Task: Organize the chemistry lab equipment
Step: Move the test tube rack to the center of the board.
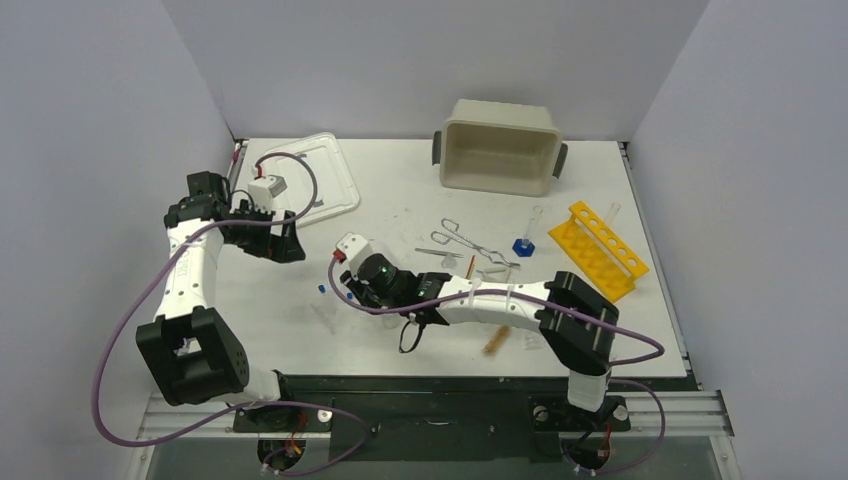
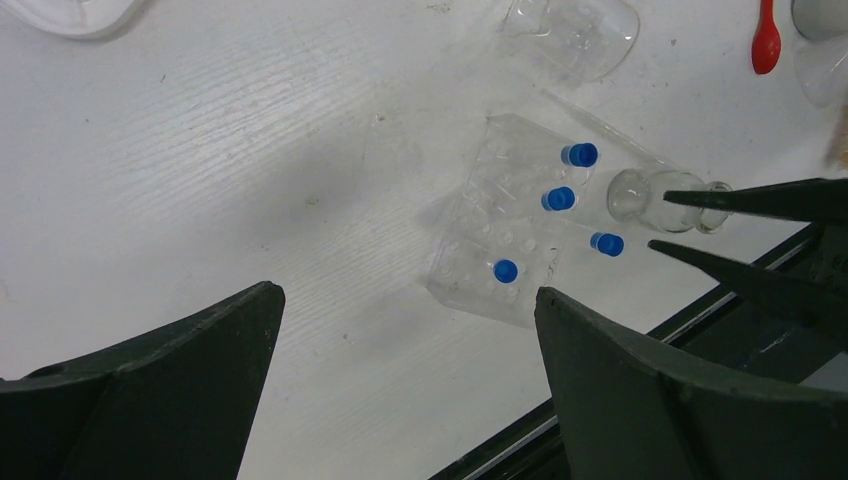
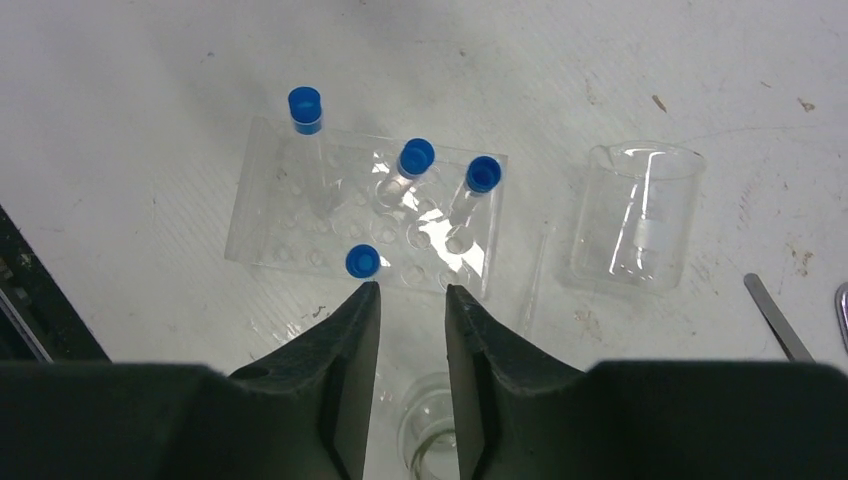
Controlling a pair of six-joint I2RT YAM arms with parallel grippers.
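Top camera: fixed high behind the near edge of the table (image 1: 400,195), looking down and forward; distant, it takes in the whole surface.

Left wrist camera: raised and tilted down, viewing the clear rack (image 2: 480,205) obliquely at middle range.

Right wrist camera: close above the same rack (image 3: 290,232), facing steeply down.

Both wrist views share the rack and its blue-capped tubes (image 3: 417,157).

We see part of a glass vial (image 3: 428,440) low in the right wrist view, between the right gripper (image 3: 411,288) fingers and cut by the bottom edge. In the top view's lower centre the brush (image 1: 495,341) is a brown blur. The forceps (image 3: 775,318) run behind the gripper at the wrist view's lower right.
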